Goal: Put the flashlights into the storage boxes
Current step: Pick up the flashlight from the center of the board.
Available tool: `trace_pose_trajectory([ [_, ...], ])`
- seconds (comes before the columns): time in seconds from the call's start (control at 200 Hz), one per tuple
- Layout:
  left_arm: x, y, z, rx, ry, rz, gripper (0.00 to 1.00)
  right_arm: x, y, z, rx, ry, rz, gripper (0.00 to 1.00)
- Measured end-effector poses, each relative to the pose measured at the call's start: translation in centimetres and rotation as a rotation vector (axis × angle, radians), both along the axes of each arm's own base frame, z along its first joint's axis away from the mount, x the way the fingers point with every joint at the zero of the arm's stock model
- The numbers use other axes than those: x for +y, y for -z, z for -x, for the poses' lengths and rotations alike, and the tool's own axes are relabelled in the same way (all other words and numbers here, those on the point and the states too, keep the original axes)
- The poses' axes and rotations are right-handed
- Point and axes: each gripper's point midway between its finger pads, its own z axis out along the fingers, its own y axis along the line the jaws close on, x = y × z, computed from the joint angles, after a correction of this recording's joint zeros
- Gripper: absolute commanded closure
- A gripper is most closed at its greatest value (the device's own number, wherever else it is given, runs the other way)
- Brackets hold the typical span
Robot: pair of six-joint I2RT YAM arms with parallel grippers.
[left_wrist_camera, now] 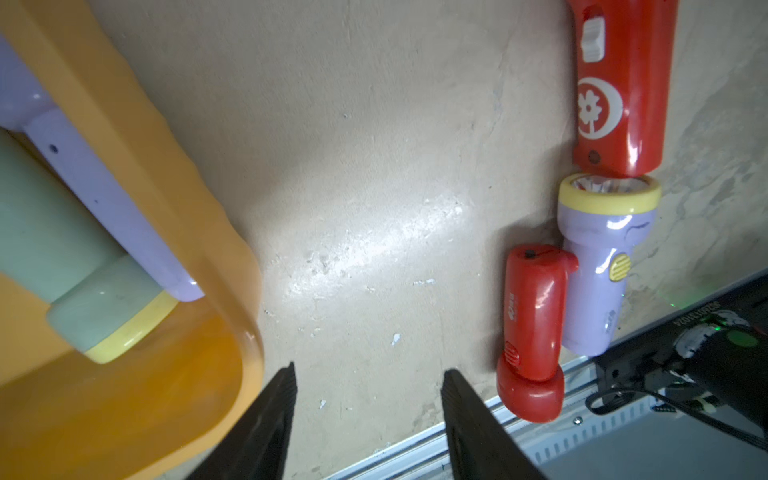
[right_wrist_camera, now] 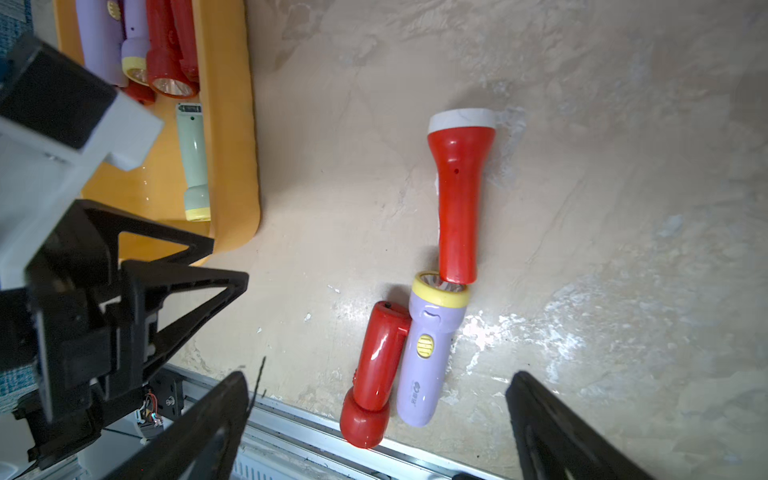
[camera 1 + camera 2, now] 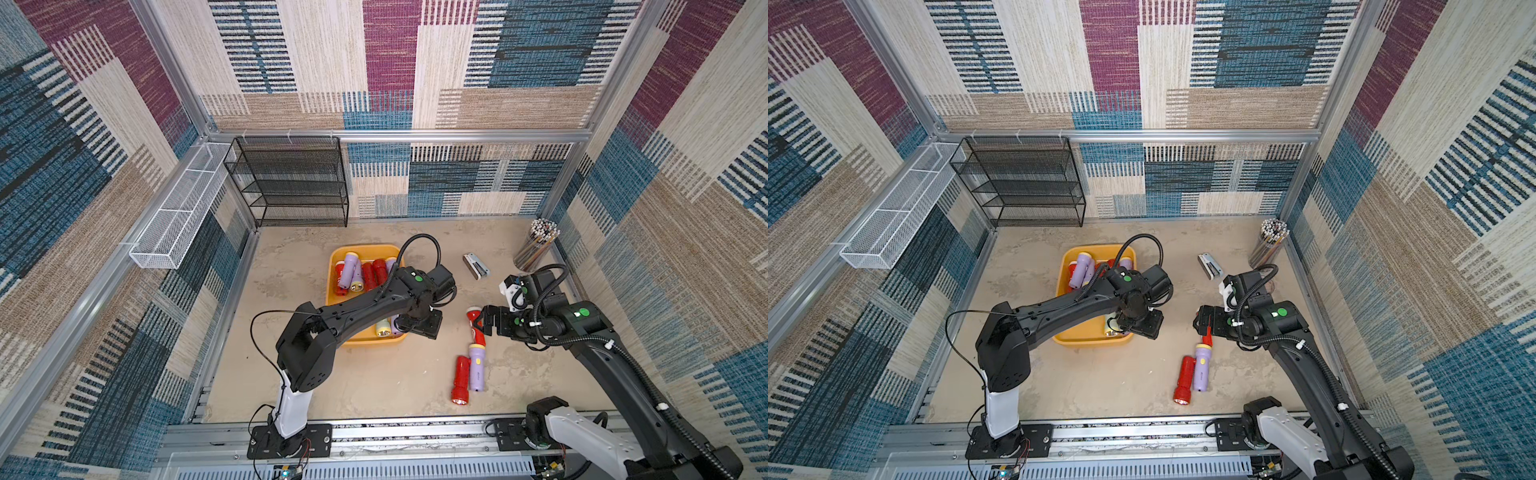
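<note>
The yellow-orange storage box [image 3: 338,253] holds several red and lilac flashlights [image 3: 365,272] at its far end. A pale green flashlight [image 1: 62,249] and a lilac one [image 1: 104,178] lie at its near end. My left gripper [image 3: 415,328] hangs open over the box's near right corner, with only bare table between its fingers in the left wrist view [image 1: 370,374]. On the table to the right lie a white-headed red flashlight [image 2: 457,187], a lilac one [image 2: 428,345] and a red one [image 2: 378,361]. My right gripper [image 3: 482,322] is wide open and empty above the white-headed one.
A grey stapler [image 3: 476,266] and a cup of pencils [image 3: 536,245] stand at the back right. A black mesh rack [image 3: 291,183] stands at the back wall and a white wire basket [image 3: 178,216] hangs on the left wall. An aluminium rail [image 3: 415,428] runs along the front edge.
</note>
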Motion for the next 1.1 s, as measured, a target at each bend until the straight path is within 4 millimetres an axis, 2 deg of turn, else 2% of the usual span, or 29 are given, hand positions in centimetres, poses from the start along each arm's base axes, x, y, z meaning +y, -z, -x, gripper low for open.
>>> trace_pose_trajectory([
  [0.185,-0.4,0.7,4.7,0.026,0.075,-0.026,0.40,-0.7,-0.3,-0.5,0.007,0.053,0.032,0.00],
  [0.26,-0.1,1.1,6.0,0.033,0.086,-0.041,0.40,-0.8,-0.1,-0.6,0.017,0.063,0.037,0.00],
  [0.556,-0.4,1.3,8.9,0.011,0.090,-0.029,0.40,-1.2,-0.1,-0.9,0.015,0.089,0.051,0.00],
  [0.771,-2.5,1.6,11.0,0.001,0.124,0.009,0.39,-1.6,-0.7,-1.5,-0.002,0.106,0.079,0.00],
  [0.906,-3.9,3.0,11.7,-0.011,0.136,0.002,0.39,-1.8,-0.9,-1.6,-0.013,0.111,0.084,0.00],
  [0.977,-4.1,3.8,11.4,-0.028,0.125,-0.006,0.41,-2.0,-0.4,-1.5,-0.013,0.116,0.095,0.00],
  [1.027,-3.7,4.4,11.0,-0.047,0.117,-0.019,0.34,-2.5,-0.3,-1.6,-0.024,0.127,0.116,0.00],
  [1.062,-3.1,4.9,10.6,-0.073,0.109,-0.039,0.34,-3.0,-0.5,-1.9,-0.047,0.132,0.144,0.00],
  [1.102,-2.1,5.5,10.1,-0.089,0.097,-0.059,0.35,-3.8,-1.7,-2.4,-0.087,0.149,0.181,0.00],
])
